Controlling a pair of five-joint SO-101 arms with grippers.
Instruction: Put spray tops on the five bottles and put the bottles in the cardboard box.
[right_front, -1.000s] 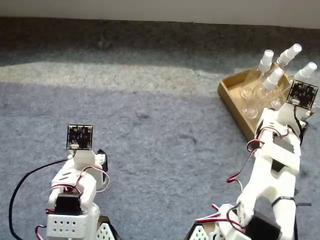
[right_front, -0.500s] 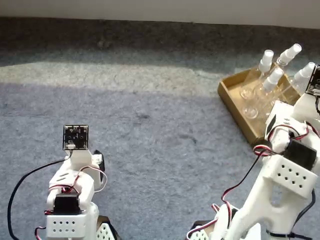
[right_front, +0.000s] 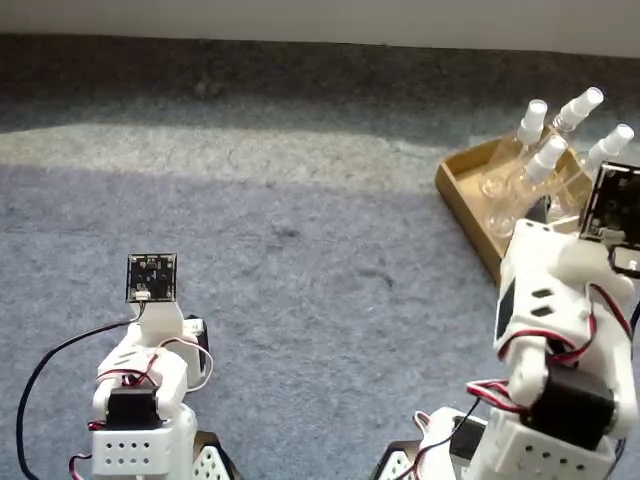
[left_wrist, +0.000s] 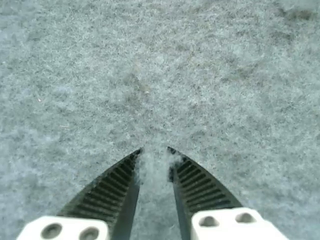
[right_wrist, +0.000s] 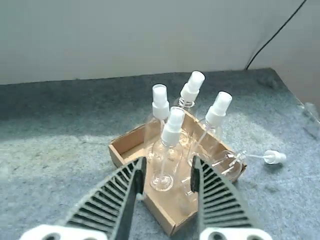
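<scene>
Fuzzy grey felt is covering the desk (right_front: 300, 250), with a pale wall (right_wrist: 125, 35) rising behind. Four clear round bottles (right_wrist: 205, 135) with white spray tops (right_wrist: 175, 122) are standing in the shallow cardboard box (right_wrist: 125, 149). A fifth bottle (right_wrist: 227, 164) is lying there, its top (right_wrist: 274, 157) poking past the box's edge. The right end effector (right_wrist: 167, 159) is hovering near the box, its ridged fingers moderately parted and empty. The left end effector (left_wrist: 154, 151) is sitting well apart from the box, narrowly parted and empty.

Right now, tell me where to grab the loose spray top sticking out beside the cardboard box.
Probably grip the spray top by its white head, from above, outside the cardboard box. It lies sideways with its thin tube running back into the tipped bottle; the tube looks too slight to pinch.
</scene>
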